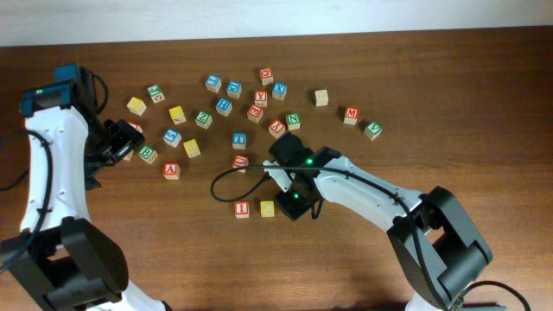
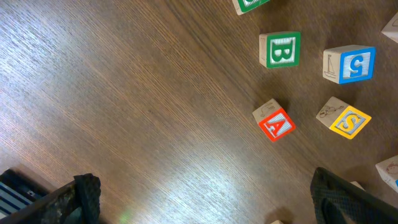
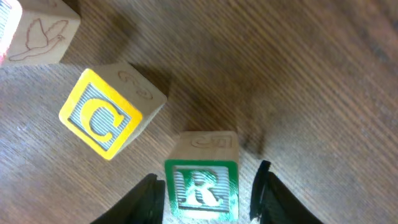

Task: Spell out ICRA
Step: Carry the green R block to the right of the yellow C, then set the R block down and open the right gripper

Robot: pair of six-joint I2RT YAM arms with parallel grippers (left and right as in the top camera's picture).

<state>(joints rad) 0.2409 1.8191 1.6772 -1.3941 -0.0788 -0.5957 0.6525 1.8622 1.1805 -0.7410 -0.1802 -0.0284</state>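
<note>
The red "I" cube (image 1: 242, 208) and the yellow "C" cube (image 1: 267, 207) stand side by side at the front middle. My right gripper (image 1: 294, 203) is just right of the C. In the right wrist view its open jaws (image 3: 208, 193) flank the green "R" cube (image 3: 202, 183), with a gap at the right finger. The C (image 3: 106, 118) lies up and left of the R, slightly turned, and the I cube (image 3: 37, 31) is cut off by the frame corner. The red "A" cube (image 1: 171, 170) sits further left and also shows in the left wrist view (image 2: 274, 121). My left gripper (image 1: 117, 142) is open (image 2: 205, 211) and empty above the table.
Several other letter cubes are scattered across the back of the table, among them a green "B" (image 1: 148, 154), a red "M" (image 1: 352, 114) and a green "V" (image 1: 372, 130). A black cable (image 1: 226, 177) loops beside the right arm.
</note>
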